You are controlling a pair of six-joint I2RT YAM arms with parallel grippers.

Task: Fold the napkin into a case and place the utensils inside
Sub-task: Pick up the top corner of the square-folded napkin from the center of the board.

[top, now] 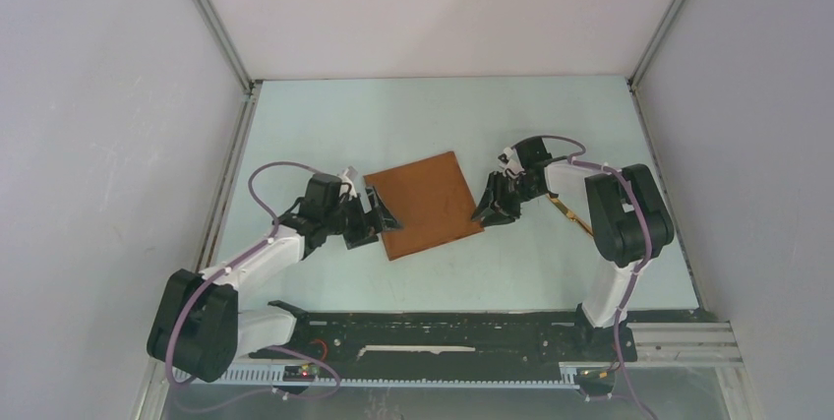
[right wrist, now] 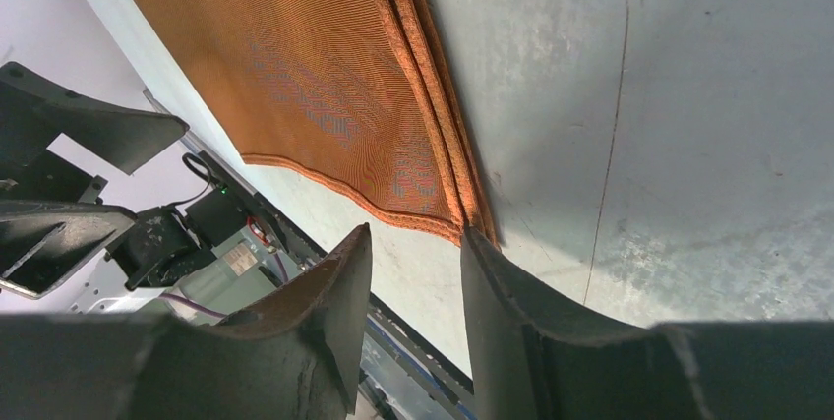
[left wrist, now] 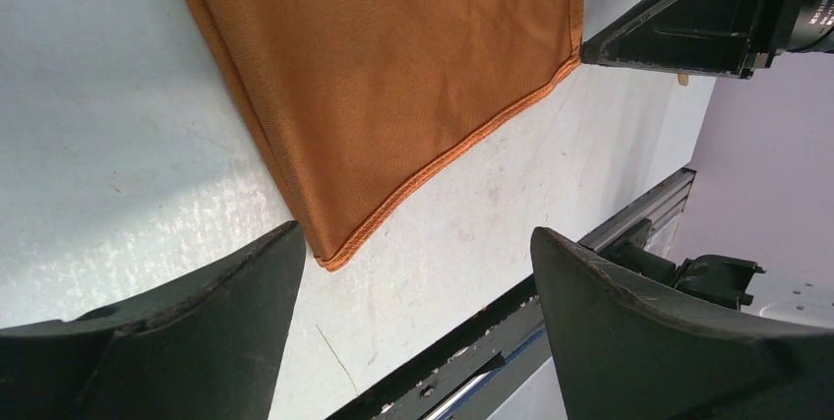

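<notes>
Seen from above, a pale blue-green table (top: 325, 125) sits inside white walls, with two black-and-white robot arms reaching in from the bottom of the frame. The napkin (top: 425, 204), a rust-orange cloth, lies flat near the centre of the frame as a slightly turned square.

The left gripper (top: 379, 215) sits at the napkin's left edge, near its lower left corner. The right gripper (top: 489, 211) sits at the napkin's lower right corner. Just right of centre, the utensils (top: 568, 211) show only as a thin golden sliver on the table, mostly hidden under the right arm and apart from the cloth.

In the left wrist view, the napkin (left wrist: 393, 66) fills the upper middle of the frame. Its stitched corner points down into the space between the fingers of the left gripper (left wrist: 413, 243). The jaws stand wide apart and nothing is held; the cloth rests on the table without touching either finger.

In the right wrist view, the napkin (right wrist: 295, 76) runs from the upper left toward the centre, with several layered folded edges stacked along its right side. The right gripper (right wrist: 413, 243) has its jaws drawn fairly close, with a narrow strip of bare table showing between them. The layered corner ends right at the tip of the right-hand finger (right wrist: 492, 282). The jaws are not closed on the cloth.
</notes>
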